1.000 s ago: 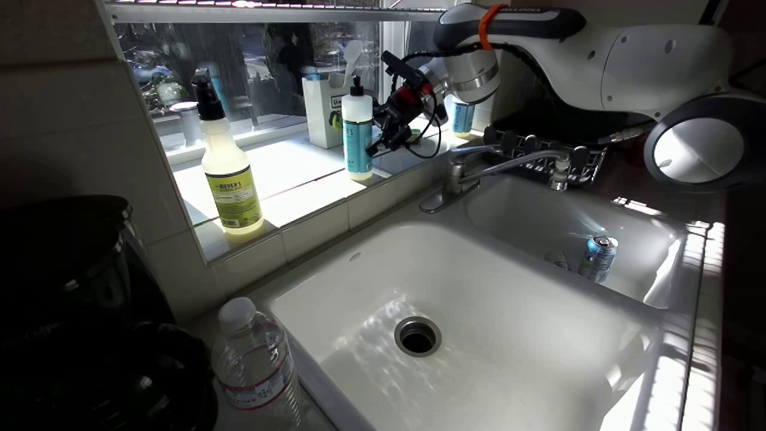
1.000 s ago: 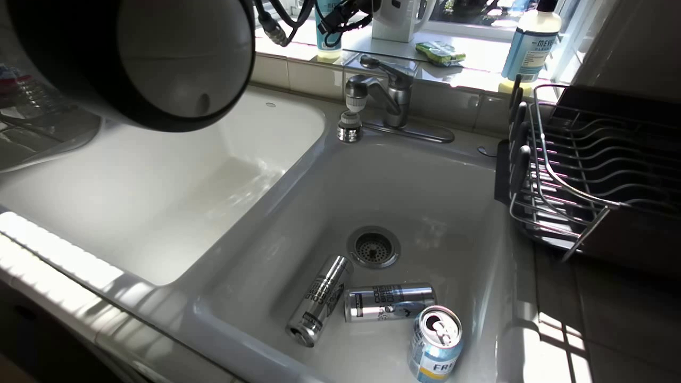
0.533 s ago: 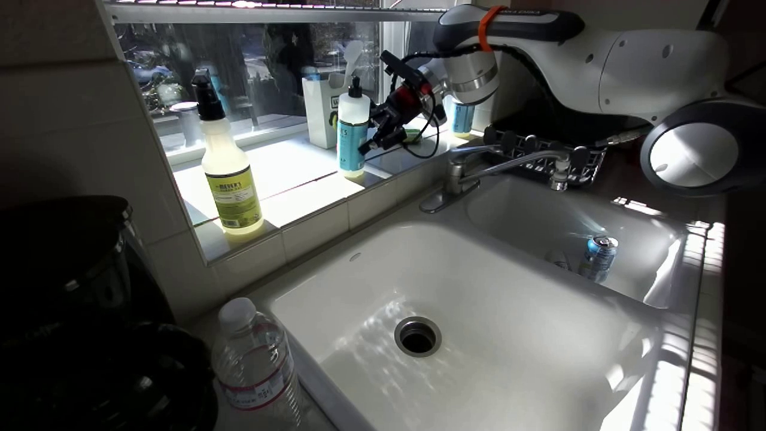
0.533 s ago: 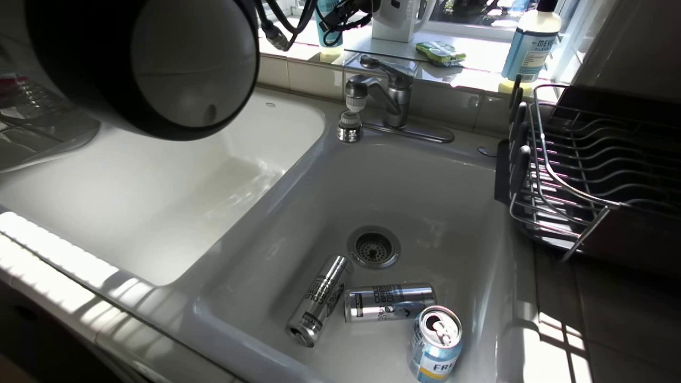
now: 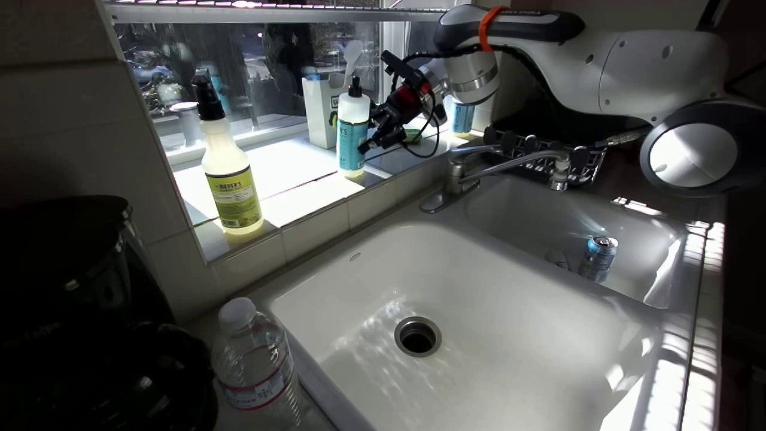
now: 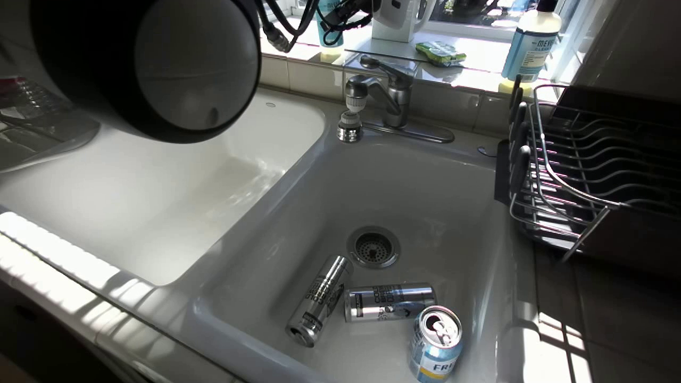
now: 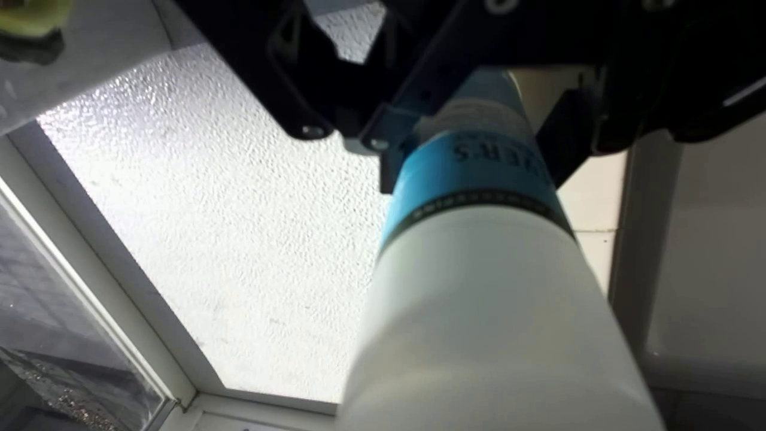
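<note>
The claw point(image 7: 476, 160) grips the soap bottle point(image 5: 353, 129) by its label. In an exterior view the soap bottle is at upper centre, upright at the sill point(image 5: 299, 160); whether its base touches, I cannot tell. It is smooth, pale, cylindrical plastic with a black pump; on its blue label, "YER'S" reads upside down, right of centre in the wrist view. There the sill looks pebbled. Upper left in an exterior view stands a spray bottle point(image 5: 233, 179), its yellow-green label reading "MEYER'S". At bottom centre in an exterior view, two silver cans point(image 6: 390, 304) lie in the glossy white sink point(image 6: 415, 186), one printed "COLD BREW"; beside them a blue can point(image 6: 437, 346) shows "FR".
</note>
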`<action>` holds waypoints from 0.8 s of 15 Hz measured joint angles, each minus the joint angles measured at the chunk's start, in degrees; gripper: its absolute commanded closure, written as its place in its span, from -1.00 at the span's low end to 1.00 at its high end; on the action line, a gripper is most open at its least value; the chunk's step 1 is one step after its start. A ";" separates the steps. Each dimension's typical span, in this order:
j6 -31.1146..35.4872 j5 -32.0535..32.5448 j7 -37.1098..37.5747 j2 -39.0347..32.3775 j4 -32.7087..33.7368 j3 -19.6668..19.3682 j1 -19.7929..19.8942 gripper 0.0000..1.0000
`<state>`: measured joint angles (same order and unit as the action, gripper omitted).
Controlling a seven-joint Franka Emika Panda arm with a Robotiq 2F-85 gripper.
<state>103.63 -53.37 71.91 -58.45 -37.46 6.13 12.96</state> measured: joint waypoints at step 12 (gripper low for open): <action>-0.62 0.09 1.39 0.06 1.30 0.06 -0.26 0.38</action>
<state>103.01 -53.28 73.30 -58.39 -36.16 6.19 12.70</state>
